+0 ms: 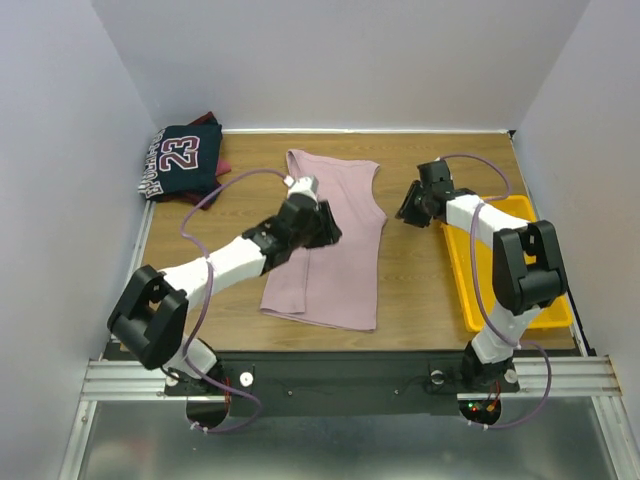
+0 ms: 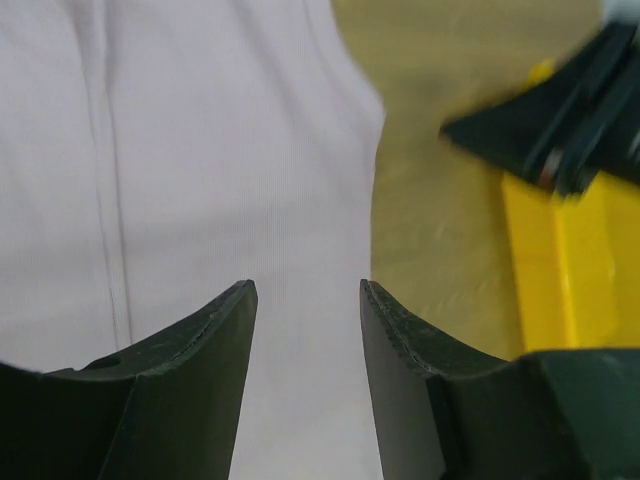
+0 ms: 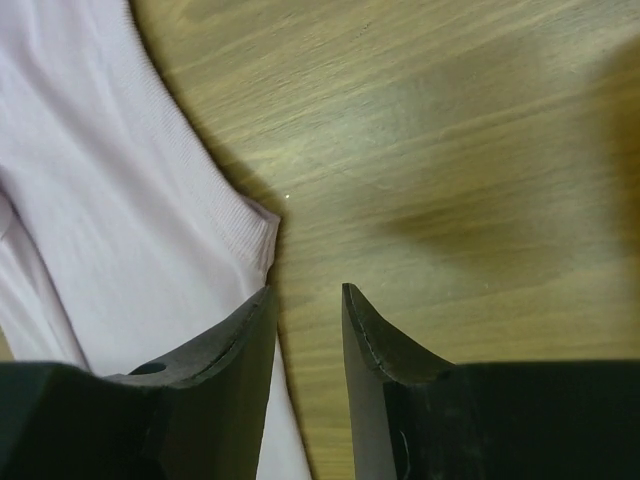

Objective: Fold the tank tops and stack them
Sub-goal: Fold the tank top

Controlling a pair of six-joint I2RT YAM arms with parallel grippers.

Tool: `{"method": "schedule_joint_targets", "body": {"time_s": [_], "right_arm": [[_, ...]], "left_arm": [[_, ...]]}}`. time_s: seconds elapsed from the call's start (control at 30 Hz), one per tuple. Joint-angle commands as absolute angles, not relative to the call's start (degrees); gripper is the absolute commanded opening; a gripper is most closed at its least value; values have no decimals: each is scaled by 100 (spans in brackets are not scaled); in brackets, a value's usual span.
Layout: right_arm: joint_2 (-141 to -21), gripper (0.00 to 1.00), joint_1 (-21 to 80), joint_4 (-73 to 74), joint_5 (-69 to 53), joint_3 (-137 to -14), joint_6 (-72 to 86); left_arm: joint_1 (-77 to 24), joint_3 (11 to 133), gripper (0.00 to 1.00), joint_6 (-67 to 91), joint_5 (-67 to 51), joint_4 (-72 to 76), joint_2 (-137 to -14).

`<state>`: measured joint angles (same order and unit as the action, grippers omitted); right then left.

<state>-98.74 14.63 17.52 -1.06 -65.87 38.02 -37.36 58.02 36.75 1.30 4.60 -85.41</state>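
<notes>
pink tank top (image 1: 345, 270): left side folded inward lengthwise | left tool (image 2: 305, 290): apart, empty | right tool (image 3: 308, 292): apart, empty

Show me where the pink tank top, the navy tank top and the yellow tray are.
pink tank top (image 1: 340, 250): top view, middle of its body.
navy tank top (image 1: 181, 153): top view, on the white 23.
yellow tray (image 1: 461, 285): top view, its left wall.
</notes>
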Motion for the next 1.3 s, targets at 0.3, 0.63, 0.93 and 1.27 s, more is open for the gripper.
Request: {"method": "schedule_joint_targets", "body": {"time_s": [0.3,0.63,0.93,1.27], "right_arm": [[-10398,39,1433,941,-703,-6619,3718],[-10283,41,1433,826,-686,-6469,3727],[-10239,41,1433,800,-694,-6425,3735],[-10204,41,1433,765,-729,-6416,3771]], "left_arm": [[-6538,4755,60,4368,1344,9,-8110],[-7681,5659,63,4535,1959,-799,-9174],[-7866,6196,62,4438,2188,-1212,-9755],[-8095,6653,52,4438,2355,-1468,-10327]]}}
